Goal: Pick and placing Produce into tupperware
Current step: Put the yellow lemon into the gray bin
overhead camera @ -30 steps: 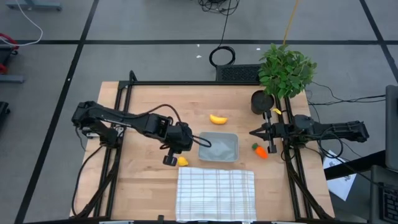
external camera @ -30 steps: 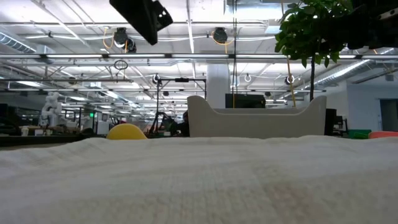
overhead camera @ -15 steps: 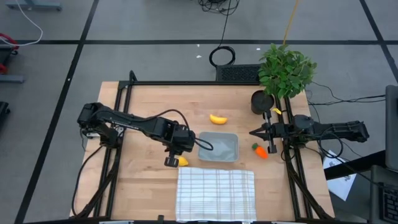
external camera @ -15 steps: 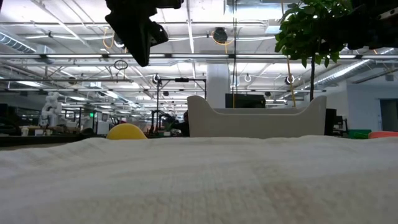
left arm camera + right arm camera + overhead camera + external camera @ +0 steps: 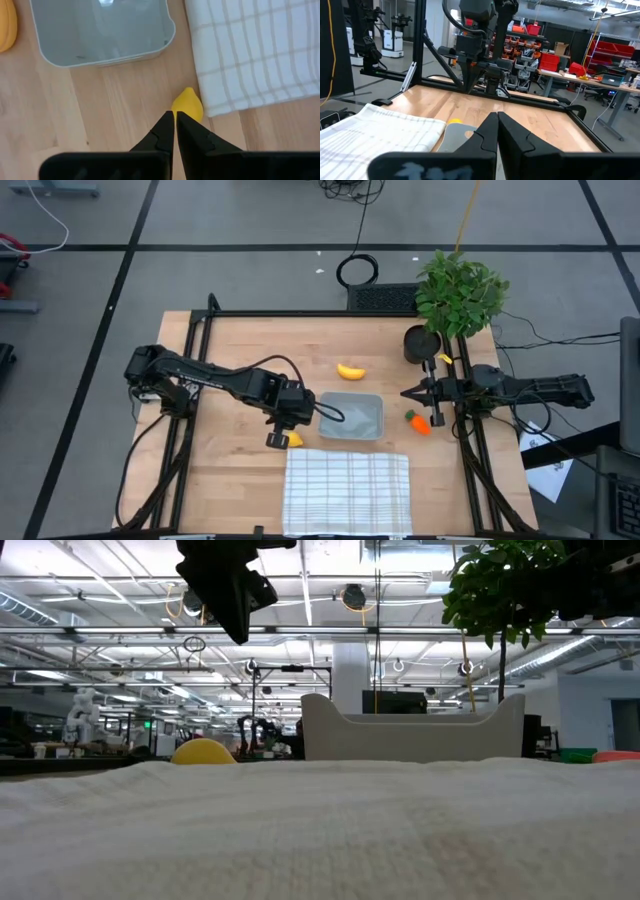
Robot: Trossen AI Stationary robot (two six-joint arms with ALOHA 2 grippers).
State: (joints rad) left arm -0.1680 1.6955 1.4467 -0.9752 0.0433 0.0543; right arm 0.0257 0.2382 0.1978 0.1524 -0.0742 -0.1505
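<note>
My left gripper (image 5: 276, 440) (image 5: 175, 116) hangs shut above the table, pointing down, just left of the small yellow lemon (image 5: 292, 438) (image 5: 187, 102). In the low view the left gripper (image 5: 225, 585) is well above the lemon (image 5: 203, 751). The lemon lies on the wood by the cloth's far-left corner. The grey-clear tupperware (image 5: 352, 416) (image 5: 100, 30) stands at mid-table with nothing in it. The banana (image 5: 350, 371) lies beyond it and the carrot (image 5: 418, 421) to its right. My right gripper (image 5: 408, 393) (image 5: 497, 117) waits shut at the right, near the carrot.
A white checked cloth (image 5: 347, 490) (image 5: 255, 50) covers the near middle of the table. A black round pot (image 5: 422, 343) and a leafy green plant (image 5: 458, 292) stand at the far right corner. Bare wood (image 5: 230, 350) lies at the far left.
My left gripper has come down a little over the lemon and tipped more steeply downward, staying shut. The produce and the tupperware have not moved.
</note>
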